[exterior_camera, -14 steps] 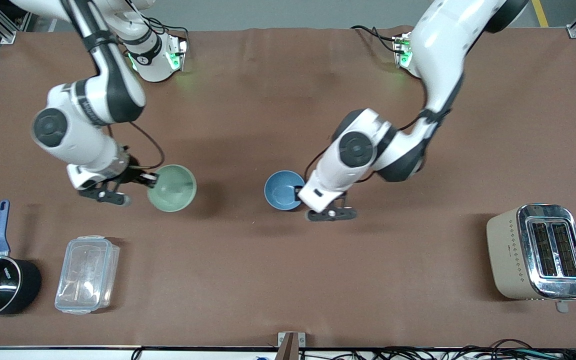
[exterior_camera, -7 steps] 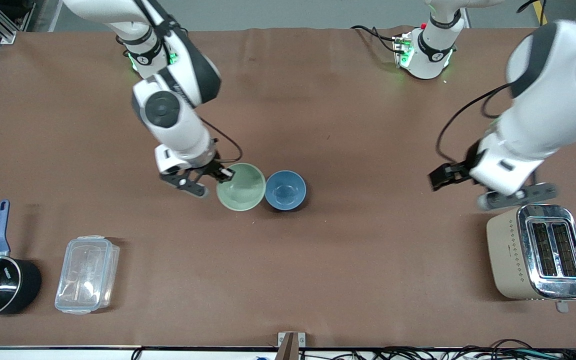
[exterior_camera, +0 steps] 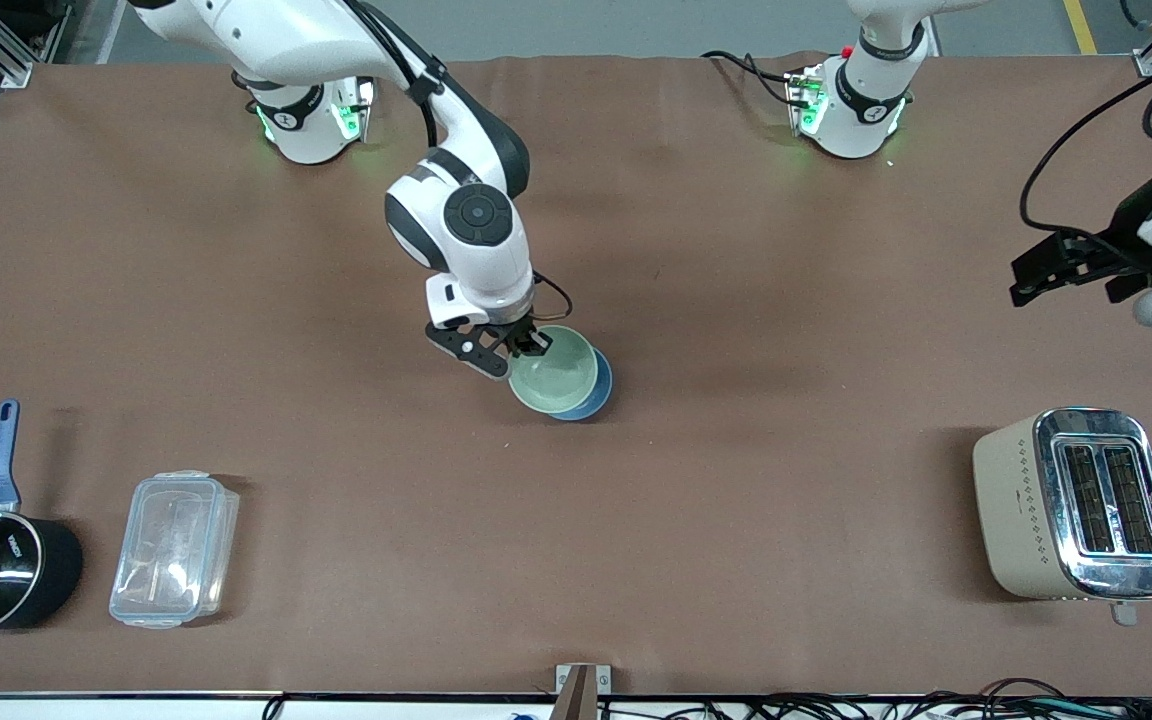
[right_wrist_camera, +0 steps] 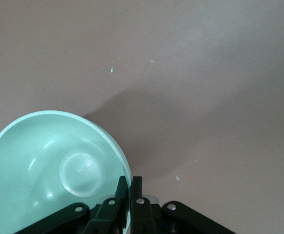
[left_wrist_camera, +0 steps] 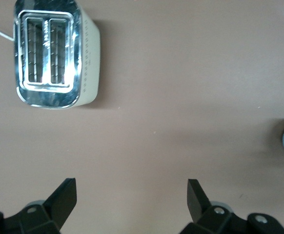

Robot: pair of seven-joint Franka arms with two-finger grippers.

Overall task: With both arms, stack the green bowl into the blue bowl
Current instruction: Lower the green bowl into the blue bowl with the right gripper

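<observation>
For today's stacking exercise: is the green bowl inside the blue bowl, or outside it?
Outside. The green bowl is held above the blue bowl, whose rim shows beneath it; the right end effector grips its rim.

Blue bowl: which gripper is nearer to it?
Right. The right gripper, over the blue bowl, grips the green bowl; the left gripper hangs open above the toaster.
</observation>
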